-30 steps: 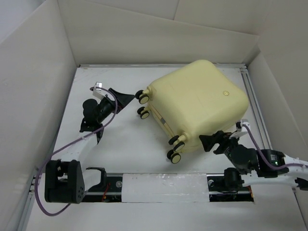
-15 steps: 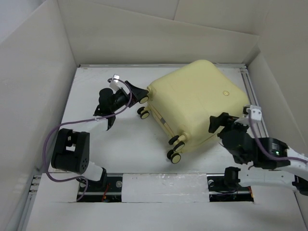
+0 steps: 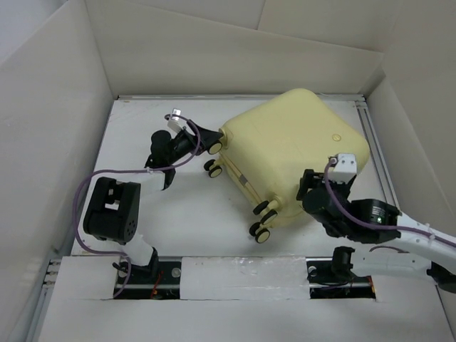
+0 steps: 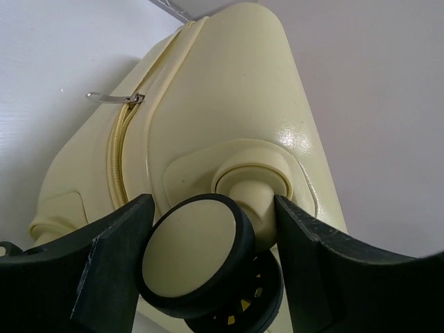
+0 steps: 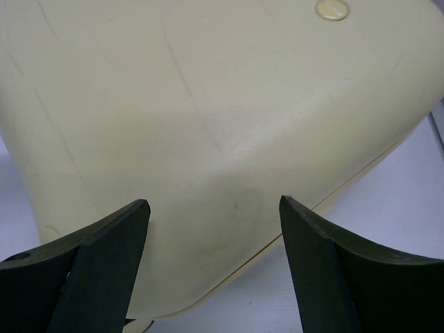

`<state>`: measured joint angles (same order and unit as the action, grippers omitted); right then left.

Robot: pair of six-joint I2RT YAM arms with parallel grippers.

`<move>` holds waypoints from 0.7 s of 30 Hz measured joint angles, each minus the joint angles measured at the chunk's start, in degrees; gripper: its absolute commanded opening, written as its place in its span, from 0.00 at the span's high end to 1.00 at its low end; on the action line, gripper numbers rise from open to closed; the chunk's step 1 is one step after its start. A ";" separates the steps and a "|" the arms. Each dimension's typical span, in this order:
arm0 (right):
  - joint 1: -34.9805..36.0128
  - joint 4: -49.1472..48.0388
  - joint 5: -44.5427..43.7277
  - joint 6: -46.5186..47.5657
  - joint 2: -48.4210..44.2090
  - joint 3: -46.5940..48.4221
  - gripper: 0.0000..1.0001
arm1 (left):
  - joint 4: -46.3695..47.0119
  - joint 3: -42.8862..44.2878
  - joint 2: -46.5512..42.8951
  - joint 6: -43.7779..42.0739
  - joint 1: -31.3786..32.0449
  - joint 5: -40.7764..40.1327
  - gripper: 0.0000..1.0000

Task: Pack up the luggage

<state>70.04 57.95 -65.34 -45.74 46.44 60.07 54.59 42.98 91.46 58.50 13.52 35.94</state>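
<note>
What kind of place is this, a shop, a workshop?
Probably a robot test cell: a white tabletop boxed in by plain white board walls, two black-and-white robot arms mounted at its near edge, and one pale yellow hard-shell suitcase lying on it.

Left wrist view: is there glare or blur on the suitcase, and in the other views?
Left wrist view: small glare patch on the luggage shell above the caster wheel; little blur. Right wrist view: broad dull sheen on the shell, no hard glare. Top external view: even light, sharp, soft shadows.
</note>
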 measured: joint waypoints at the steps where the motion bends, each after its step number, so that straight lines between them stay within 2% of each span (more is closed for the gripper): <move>1: 0.00 -0.20 0.26 0.28 0.39 0.00 0.18 | 0.44 -0.28 0.09 0.35 0.02 0.48 1.00; 5: -0.83 -0.94 2.08 -1.07 0.04 -1.60 0.18 | 2.80 -1.90 0.28 1.49 0.04 1.42 1.00; 9: -3.48 0.74 2.14 -3.63 -13.07 -6.54 0.22 | 3.96 -4.83 -2.08 2.51 -0.02 0.72 1.00; 12: -3.76 1.84 1.79 -4.68 -19.61 -6.27 0.20 | 4.00 -10.27 -7.61 3.10 -0.28 -0.90 1.00; 14: -4.04 1.75 2.29 -4.44 -16.37 -4.87 0.19 | 3.69 -14.64 -12.63 3.23 -0.74 -2.45 1.00; 19: -4.07 -1.97 5.55 -2.05 10.19 3.93 0.22 | 0.15 -23.96 -25.46 3.30 -2.14 -5.31 1.00; 21: -3.98 -5.99 5.33 0.68 15.21 5.09 0.22 | -3.78 -26.58 -31.21 2.73 -2.75 -6.40 1.00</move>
<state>66.06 51.96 -60.01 -45.06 61.65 65.17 50.81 16.40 60.25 61.23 10.76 29.54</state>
